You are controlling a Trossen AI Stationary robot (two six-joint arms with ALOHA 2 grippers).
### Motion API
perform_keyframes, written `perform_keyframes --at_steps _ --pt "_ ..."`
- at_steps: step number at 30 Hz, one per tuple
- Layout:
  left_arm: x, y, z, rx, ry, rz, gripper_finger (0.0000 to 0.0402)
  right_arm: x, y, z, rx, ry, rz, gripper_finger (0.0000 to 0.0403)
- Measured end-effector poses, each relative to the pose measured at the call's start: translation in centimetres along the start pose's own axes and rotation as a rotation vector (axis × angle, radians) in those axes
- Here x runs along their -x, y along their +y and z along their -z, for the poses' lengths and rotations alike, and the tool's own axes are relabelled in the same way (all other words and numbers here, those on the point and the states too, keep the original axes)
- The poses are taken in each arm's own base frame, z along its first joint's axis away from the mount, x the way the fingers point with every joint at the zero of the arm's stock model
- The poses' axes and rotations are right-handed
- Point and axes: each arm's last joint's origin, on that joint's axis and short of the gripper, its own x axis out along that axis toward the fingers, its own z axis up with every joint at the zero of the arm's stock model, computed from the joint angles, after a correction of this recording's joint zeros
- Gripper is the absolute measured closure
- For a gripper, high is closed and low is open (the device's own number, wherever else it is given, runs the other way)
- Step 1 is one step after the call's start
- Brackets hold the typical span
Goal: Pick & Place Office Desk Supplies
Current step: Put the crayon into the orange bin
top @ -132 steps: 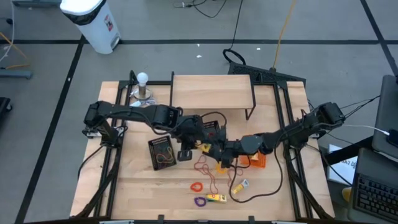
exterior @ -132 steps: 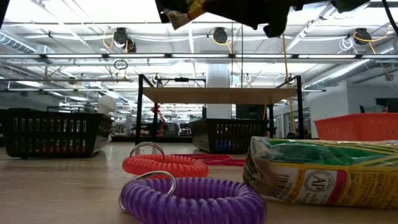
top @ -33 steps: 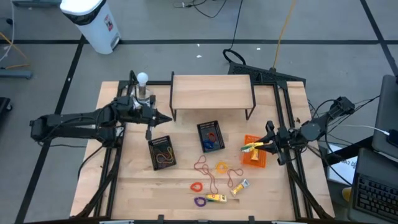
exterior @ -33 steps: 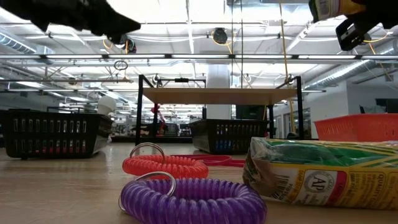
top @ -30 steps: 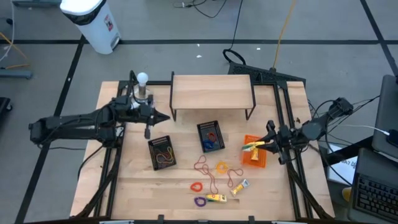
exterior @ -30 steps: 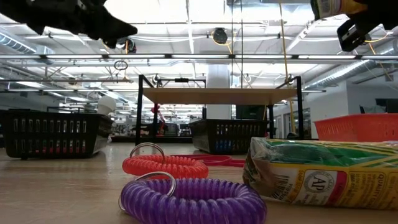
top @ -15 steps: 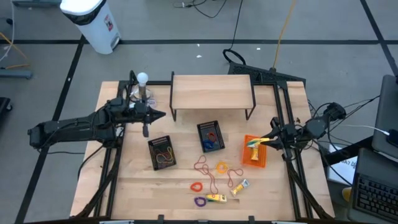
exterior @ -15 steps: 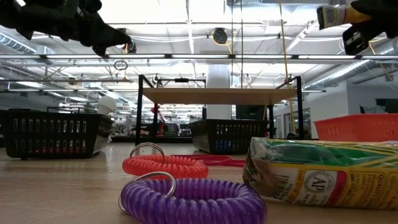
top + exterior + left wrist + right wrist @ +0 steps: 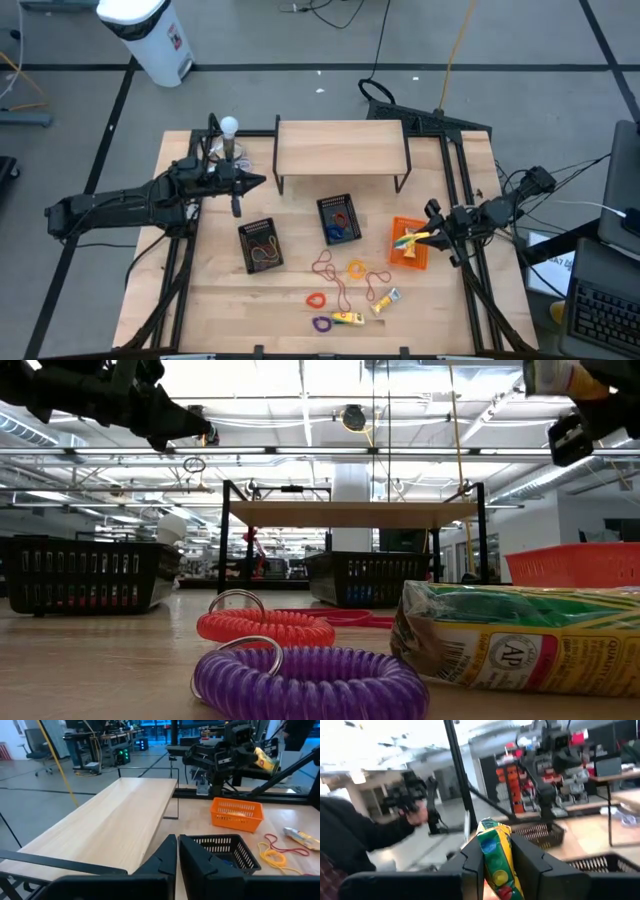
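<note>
My right gripper (image 9: pixel 420 238) hangs over the orange basket (image 9: pixel 412 258) at the table's right, shut on a yellow and green packet (image 9: pixel 493 857). My left gripper (image 9: pixel 262 181) is shut on nothing and hovers near the white ball-topped stand (image 9: pixel 229 140) at the far left. Loose supplies lie flat on the wood in the near middle: a red coil loop (image 9: pixel 317 299), a purple coil loop (image 9: pixel 321 324), a yellow loop (image 9: pixel 357 268), thin red elastic (image 9: pixel 325 265), a yellow packet (image 9: pixel 347 319) and a small tube (image 9: pixel 385 299). My right gripper pinches the packet between its two fingers (image 9: pixel 472 862), one on each flat side. The fingers come about level from the table's right side and lie along the packet. Its free end (image 9: pixel 403 238) sticks out past the fingertips toward the table's left, lifted clear above the orange basket.
Two black mesh baskets (image 9: pixel 261 245) (image 9: pixel 339 218) stand mid-table, each with loops inside. A low wooden shelf on black legs (image 9: pixel 340 148) spans the far middle. In the low view the purple coil (image 9: pixel 310 682) and a packet (image 9: pixel 520 640) lie closest to the near edge.
My right gripper has sunk toward the orange basket with the packet still between its fingers. My left gripper has drawn back a little toward the table's left edge and closed.
</note>
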Motion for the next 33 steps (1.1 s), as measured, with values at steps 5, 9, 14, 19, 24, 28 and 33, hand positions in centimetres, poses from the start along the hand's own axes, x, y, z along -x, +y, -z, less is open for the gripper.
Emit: perform_keyframes --at_steps 5,9,14,19,24,28,33 --pt "0.00 0.00 0.03 0.006 0.003 0.000 0.0378 0.01 0.07 -0.33 0.008 -0.034 -0.009 0.0343" --pt "0.00 0.00 0.03 -0.002 0.004 0.000 0.0378 0.00 0.07 -0.31 0.008 -0.033 -0.009 0.0342" --pt "0.00 0.00 0.03 -0.002 0.003 0.000 0.0378 0.00 0.06 -0.30 0.007 -0.033 -0.009 0.0342" --pt "0.00 0.00 0.03 -0.004 0.003 -0.001 0.0378 0.01 0.08 -0.41 0.004 -0.044 -0.010 0.0342" --pt "0.00 0.00 0.00 -0.007 0.000 -0.001 0.0378 0.03 0.14 -0.74 -0.013 -0.076 -0.017 0.0342" --pt "0.00 0.02 -0.20 -0.007 -0.020 -0.003 0.0378 0.03 0.15 -0.78 -0.043 -0.081 -0.018 0.0342" --pt "0.00 0.02 -0.20 0.007 -0.021 -0.003 0.0378 0.04 0.02 -0.86 -0.041 -0.095 0.028 0.0342"
